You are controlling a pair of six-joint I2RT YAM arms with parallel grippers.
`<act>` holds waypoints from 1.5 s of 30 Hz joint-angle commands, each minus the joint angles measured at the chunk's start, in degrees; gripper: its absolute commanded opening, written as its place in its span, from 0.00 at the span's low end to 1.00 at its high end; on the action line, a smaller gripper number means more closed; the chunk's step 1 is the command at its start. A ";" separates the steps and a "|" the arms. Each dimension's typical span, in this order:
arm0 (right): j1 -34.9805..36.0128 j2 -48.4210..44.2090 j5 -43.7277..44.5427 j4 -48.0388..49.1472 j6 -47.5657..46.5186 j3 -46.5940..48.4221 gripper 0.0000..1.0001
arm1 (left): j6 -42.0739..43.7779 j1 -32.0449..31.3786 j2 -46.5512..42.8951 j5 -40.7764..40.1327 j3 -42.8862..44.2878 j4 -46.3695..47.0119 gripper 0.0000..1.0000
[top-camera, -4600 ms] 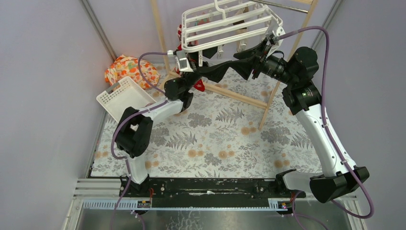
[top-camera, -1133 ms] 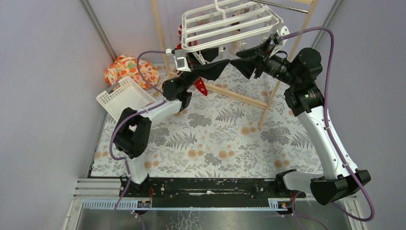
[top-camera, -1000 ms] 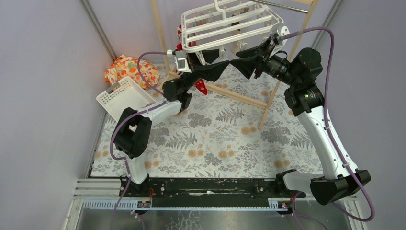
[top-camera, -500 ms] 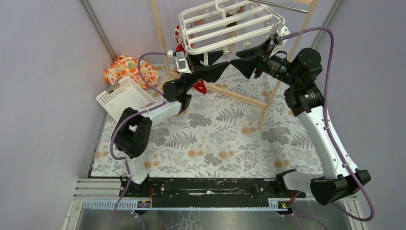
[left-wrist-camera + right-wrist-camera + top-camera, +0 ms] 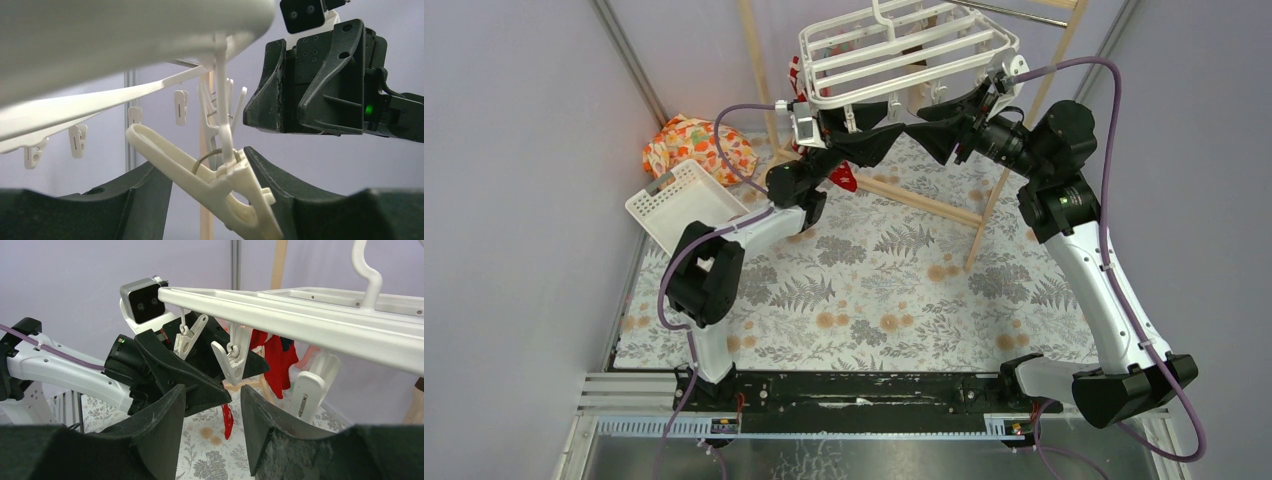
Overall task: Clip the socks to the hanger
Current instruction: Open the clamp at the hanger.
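Observation:
The white hanger (image 5: 904, 48) hangs tilted from the rack, and both grippers are raised under its near edge, tip to tip. My left gripper (image 5: 876, 138) has a dangling white clip (image 5: 227, 187) between its jaws. The clip lies slanted against the right finger (image 5: 285, 192), with a gap to the left finger (image 5: 142, 200). My right gripper (image 5: 212, 422) is open and empty, just below another clip (image 5: 231, 360). A red sock (image 5: 274, 359) hangs clipped behind them, and its red tip (image 5: 842, 178) shows beneath the left gripper.
An orange floral bundle (image 5: 699, 145) and a tipped white basket (image 5: 686, 203) lie at the back left. The wooden rack's crossbar (image 5: 924, 205) and uprights (image 5: 759, 60) stand under and beside the hanger. Grey walls close in on both sides.
The hanger hangs about where it did, still tilted. My left gripper has stayed under its edge around a clip, and its jaws have narrowed slightly. The right gripper has barely moved.

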 commanded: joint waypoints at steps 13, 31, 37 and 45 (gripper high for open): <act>-0.49 -1.89 -0.64 2.72 0.44 -0.12 0.51 | -0.94 0.51 0.30 0.95 1.24 3.23 0.17; -0.49 0.78 -6.82 4.80 3.97 1.46 0.79 | -14.00 1.99 -3.47 5.14 -1.52 3.49 0.00; -0.49 1.69 -8.53 5.93 5.07 2.12 0.81 | -23.08 2.38 -4.27 6.56 -1.55 3.48 0.00; -0.49 3.88 -12.07 15.43 16.74 2.68 0.77 | -36.53 2.78 -3.21 5.32 -0.75 3.44 0.00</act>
